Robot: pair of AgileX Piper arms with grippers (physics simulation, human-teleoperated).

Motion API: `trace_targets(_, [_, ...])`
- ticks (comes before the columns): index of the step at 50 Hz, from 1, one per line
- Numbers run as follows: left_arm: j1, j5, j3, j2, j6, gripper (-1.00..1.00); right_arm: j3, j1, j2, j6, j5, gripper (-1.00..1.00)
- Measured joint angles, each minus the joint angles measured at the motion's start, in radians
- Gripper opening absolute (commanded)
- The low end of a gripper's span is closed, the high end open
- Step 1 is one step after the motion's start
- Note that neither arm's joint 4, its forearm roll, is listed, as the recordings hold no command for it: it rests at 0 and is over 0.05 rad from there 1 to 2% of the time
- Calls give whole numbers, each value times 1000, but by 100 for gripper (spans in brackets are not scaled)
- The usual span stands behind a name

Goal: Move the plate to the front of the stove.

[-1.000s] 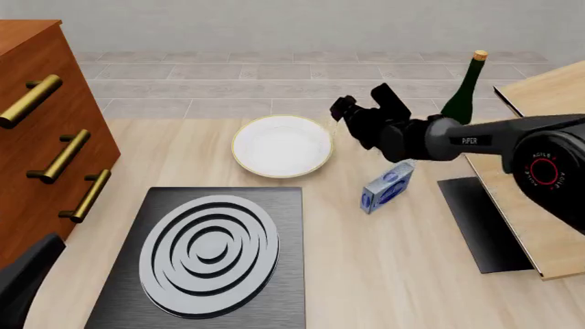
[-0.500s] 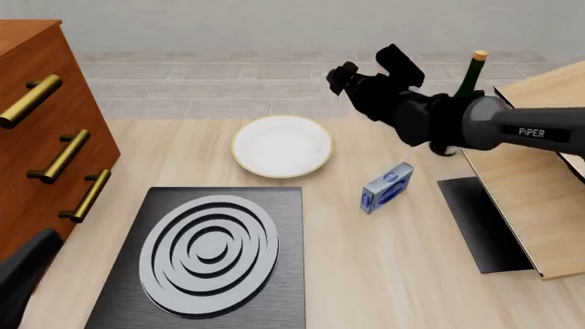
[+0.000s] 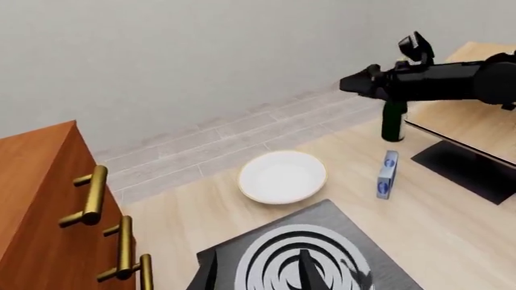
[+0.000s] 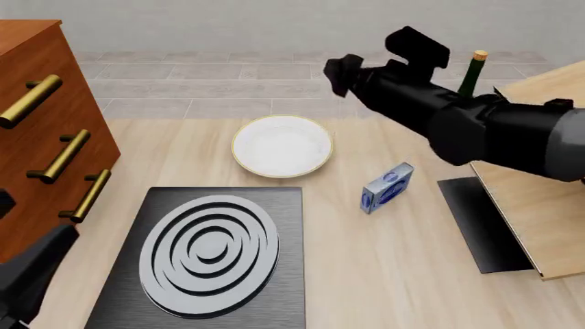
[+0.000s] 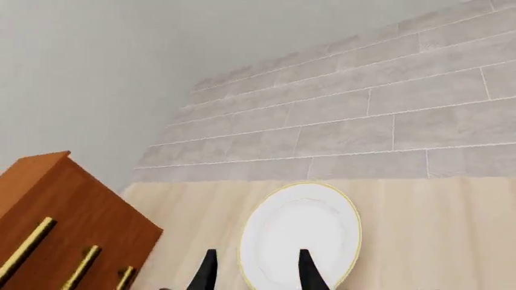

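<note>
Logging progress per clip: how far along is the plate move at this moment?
It hasn't begun yet: the plate rests flat on the table just beyond the stove, by its far edge, untouched. Nothing is in hand: the right gripper hangs empty and open in the air above and beside the plate, and the left gripper is open in the air to the left of the stove.

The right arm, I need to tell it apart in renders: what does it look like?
The right arm is glossy black with thick rounded segments shading to grey along the top. A boxy black block sits above its wrist. The right gripper ends in two slim, tapered black fingers. No cables show, and no marking is legible now.
</note>
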Motion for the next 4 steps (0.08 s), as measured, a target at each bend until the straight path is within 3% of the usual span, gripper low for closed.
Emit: trace_targets(4, [-2, -6, 2, 6, 1, 100, 35, 15, -48, -34, 1, 100])
